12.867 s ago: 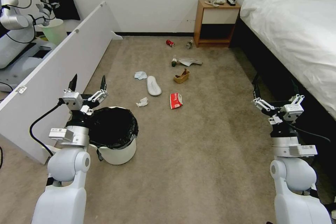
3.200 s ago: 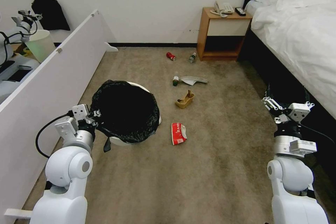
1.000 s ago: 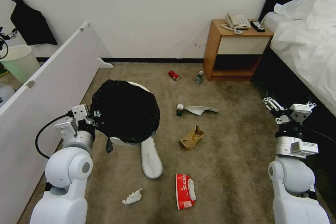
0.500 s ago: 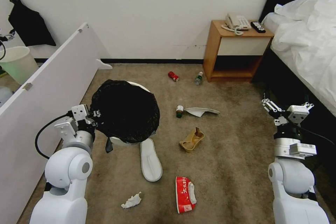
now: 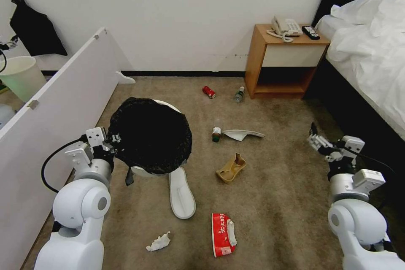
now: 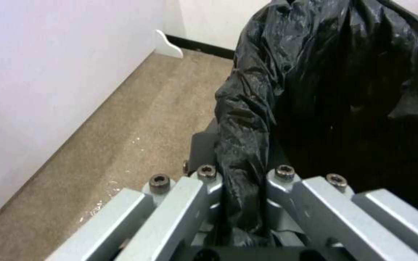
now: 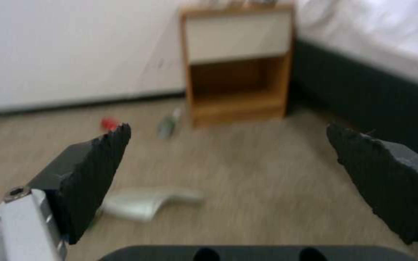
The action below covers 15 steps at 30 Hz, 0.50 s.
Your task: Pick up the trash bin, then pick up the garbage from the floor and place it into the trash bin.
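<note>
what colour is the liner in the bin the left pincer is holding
Black, crinkled plastic liner; clearest in the left wrist view.

Left hand (image 5: 110, 140) clamped closed; right hand (image 7: 228, 163) spread wide.

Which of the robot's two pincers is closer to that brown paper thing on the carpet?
Right. The right pincer hangs open beside the brown paper bag; the left pincer, clamping the trash bin, sits farther.

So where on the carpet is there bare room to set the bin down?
Bare carpet lies right of the brown paper holder and red packet, toward the bed, below the open right tool. It is crowded around the trash bin, held by the left tool: slipper, tissue.
</note>
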{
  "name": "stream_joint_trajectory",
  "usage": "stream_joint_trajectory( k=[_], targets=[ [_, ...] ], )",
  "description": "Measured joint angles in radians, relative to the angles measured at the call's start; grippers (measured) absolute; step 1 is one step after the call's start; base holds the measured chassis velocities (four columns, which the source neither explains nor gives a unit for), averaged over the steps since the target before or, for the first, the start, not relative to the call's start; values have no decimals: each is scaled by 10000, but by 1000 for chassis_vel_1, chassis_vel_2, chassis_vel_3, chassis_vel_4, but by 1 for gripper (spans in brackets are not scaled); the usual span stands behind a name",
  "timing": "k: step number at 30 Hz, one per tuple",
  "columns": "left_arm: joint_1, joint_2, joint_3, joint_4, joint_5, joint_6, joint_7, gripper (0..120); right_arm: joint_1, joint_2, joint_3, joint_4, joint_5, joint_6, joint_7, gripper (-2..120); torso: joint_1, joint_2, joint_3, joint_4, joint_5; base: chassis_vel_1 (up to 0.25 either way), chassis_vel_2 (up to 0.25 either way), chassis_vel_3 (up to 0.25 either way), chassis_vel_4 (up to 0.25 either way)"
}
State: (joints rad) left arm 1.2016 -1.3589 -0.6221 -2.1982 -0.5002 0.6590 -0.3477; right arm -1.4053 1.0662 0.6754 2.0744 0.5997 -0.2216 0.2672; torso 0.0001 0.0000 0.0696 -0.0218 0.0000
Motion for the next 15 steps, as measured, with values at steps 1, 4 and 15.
stream_joint_trajectory(
  k=[1, 4, 15],
  targets=[
    [5, 2, -3, 0, -2, -4, 3, 4, -74, -382, -169, 29, 305, -270, 33, 100, 0, 0, -1, -1, -1, 0, 0, 0, 0],
    [57, 18, -17, 0, -5, -28, 7, 4, -263, -1170, -757, 35, 927, -813, 43, 100, 0, 0, 0, 1, 3, 0, 0, 0, 0],
    [417, 57, -153, 3, 9, -154, 33, 4, -1596, -2962, -1392, 274, 1649, -1627, -1739, 100, -1, 0, 0, -1, 0, 0, 0, 0, 0]
  ],
)
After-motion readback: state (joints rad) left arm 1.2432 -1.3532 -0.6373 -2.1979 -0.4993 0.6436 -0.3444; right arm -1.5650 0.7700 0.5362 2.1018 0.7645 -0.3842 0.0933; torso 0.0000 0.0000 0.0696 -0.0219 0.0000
